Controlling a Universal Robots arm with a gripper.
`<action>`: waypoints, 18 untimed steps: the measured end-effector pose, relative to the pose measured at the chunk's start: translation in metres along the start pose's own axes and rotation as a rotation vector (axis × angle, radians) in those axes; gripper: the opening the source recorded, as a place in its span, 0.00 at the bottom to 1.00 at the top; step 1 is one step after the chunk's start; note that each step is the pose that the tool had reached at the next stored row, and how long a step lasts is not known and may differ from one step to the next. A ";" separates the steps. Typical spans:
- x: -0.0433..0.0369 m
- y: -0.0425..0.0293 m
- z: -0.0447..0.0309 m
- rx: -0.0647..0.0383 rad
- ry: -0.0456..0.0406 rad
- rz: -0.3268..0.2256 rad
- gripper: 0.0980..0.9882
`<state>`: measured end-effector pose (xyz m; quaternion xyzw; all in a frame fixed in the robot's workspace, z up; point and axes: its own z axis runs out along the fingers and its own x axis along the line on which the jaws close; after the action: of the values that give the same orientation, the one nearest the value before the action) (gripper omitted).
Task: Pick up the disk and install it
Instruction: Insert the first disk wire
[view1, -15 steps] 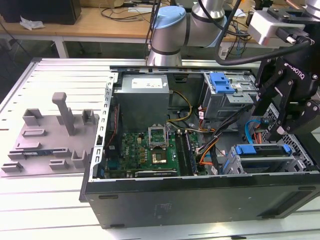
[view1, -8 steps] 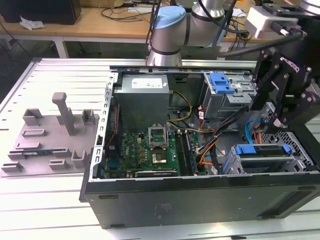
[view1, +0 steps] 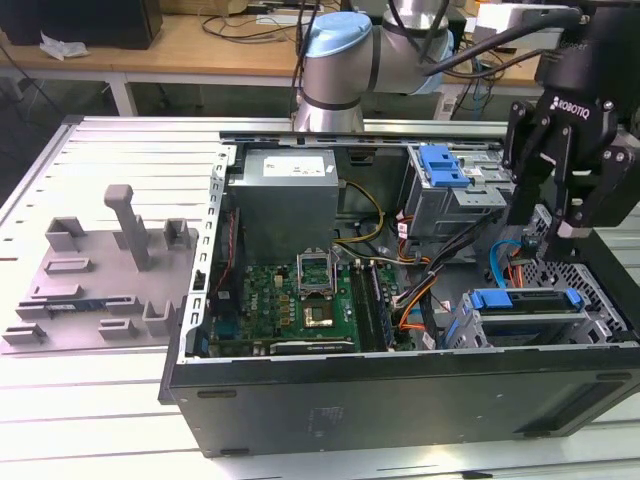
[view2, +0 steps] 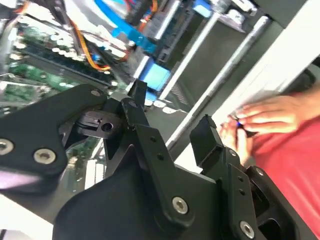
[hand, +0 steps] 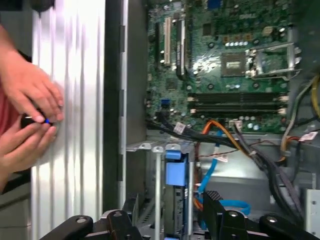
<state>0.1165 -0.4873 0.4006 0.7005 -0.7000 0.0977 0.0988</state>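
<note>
Ribbed aluminium table under everything, with wooden desks and loose wires along the top edge of the exterior view. At centre frame, 1 open computer case lying on its side, black wall nearest the camera. Inside it, upper middle, 1 grey power supply box; below that, 1 green motherboard; right of the board, a tangle of orange, black and blue cables. At the exterior view's left, just beside the case, 1 grey plastic fixture flat on the table.

Lower right of the exterior view: 1 disk seated in the drive cage, blue frame uppermost. Just beside the cage, 1 blue cable loop. Higher up, 1 blue latch on the upper bay.

Upper right of the same view: 1 black gripper on 1 silver-and-blue arm. Hangs over the disk with a clear gap to it. 2 fingers spread wide, holding nothing.

In both wrist views, 2 hands of a person at the table's edge outside the case, pinching 1 small dark object, red cloth beside them.
</note>
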 end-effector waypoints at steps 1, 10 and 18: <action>-0.0001 0.0000 0.0000 0.007 0.0029 0.006 0.59; -0.0097 0.0053 0.0043 -0.002 0.0040 0.082 0.59; -0.0437 0.0078 0.0026 0.002 0.0522 0.081 0.59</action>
<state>0.1087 -0.4460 0.3861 0.6691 -0.7247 0.1204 0.1125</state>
